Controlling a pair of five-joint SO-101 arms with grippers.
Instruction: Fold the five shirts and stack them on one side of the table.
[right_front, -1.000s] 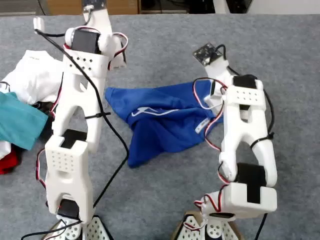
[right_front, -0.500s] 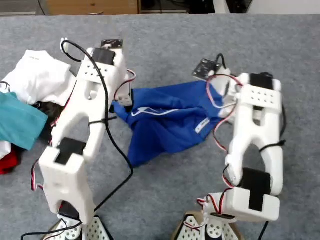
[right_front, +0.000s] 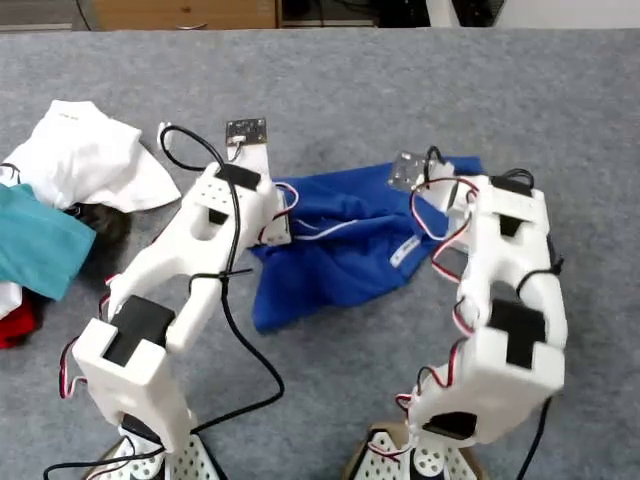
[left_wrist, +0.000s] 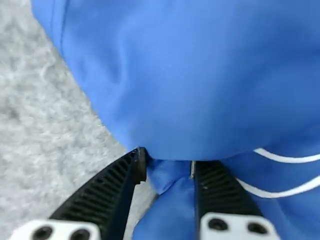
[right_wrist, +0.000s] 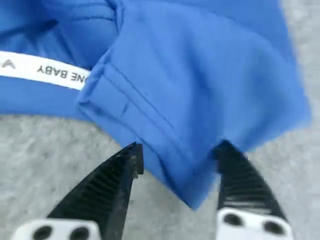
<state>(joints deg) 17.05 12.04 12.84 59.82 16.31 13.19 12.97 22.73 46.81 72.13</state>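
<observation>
A blue shirt (right_front: 340, 250) lies crumpled in the middle of the grey table (right_front: 400, 80). My left gripper (right_front: 280, 215) is down at the shirt's left edge. In the left wrist view its jaws (left_wrist: 167, 160) stand narrowly open around a small fold of the blue shirt (left_wrist: 200, 75), low over the carpet. My right gripper (right_front: 445, 195) is at the shirt's right side. In the right wrist view it (right_wrist: 177, 152) is wide open astride a hemmed corner of the blue shirt (right_wrist: 200, 75), with a white label (right_wrist: 45, 72) showing farther in.
At the table's left edge lies a heap of other clothes: a white shirt (right_front: 85, 155), a teal one (right_front: 35, 245), a dark one (right_front: 100, 225) and a red one (right_front: 15, 320). Bare carpet stretches behind the blue shirt and to its right.
The left arm has swung from the back of the table down to the shirt's left edge. The right arm has shifted right and nearer. The shirt's left edge has bunched inward to the right.
</observation>
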